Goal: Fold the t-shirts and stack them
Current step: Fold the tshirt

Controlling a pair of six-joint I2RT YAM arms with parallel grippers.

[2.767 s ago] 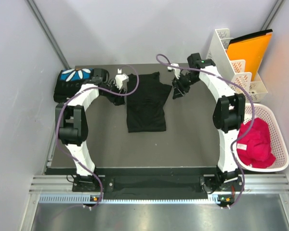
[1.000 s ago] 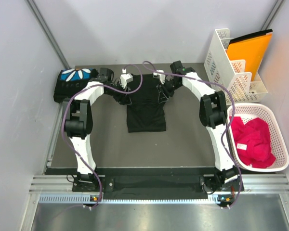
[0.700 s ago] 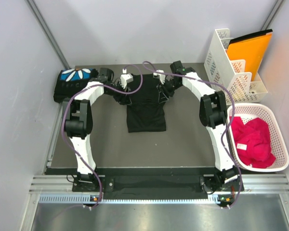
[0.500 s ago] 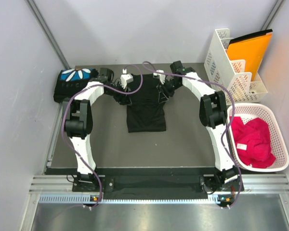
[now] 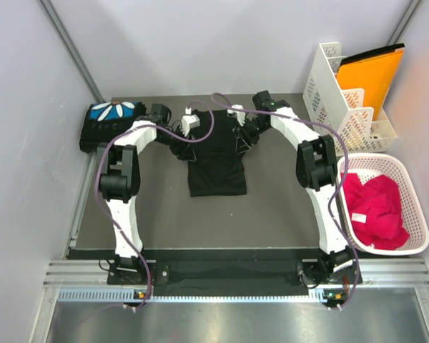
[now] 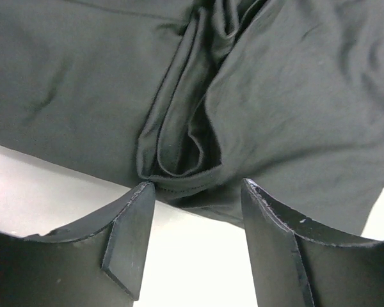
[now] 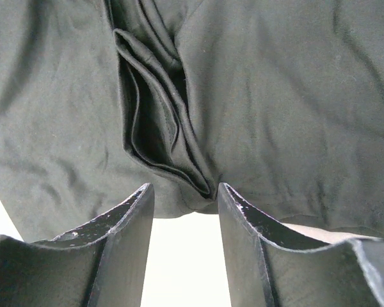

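- At the worktop's (image 5: 286, 207) far middle we see a black shirt (image 5: 216, 171) lying flat; a folded shirt (image 5: 109, 121) sits far left.
- Our left end effector (image 6: 195, 192) and right end effector (image 7: 182, 192) sit at the black shirt's side folds, fingers apart.

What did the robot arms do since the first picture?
The right gripper swung left, from beside the shirt to the middle of its right side. The left gripper edged right at the middle of the shirt's left side. Both jaws stand open at cloth folds, gripping nothing. The shirt, the folded shirt and the basket stayed put.
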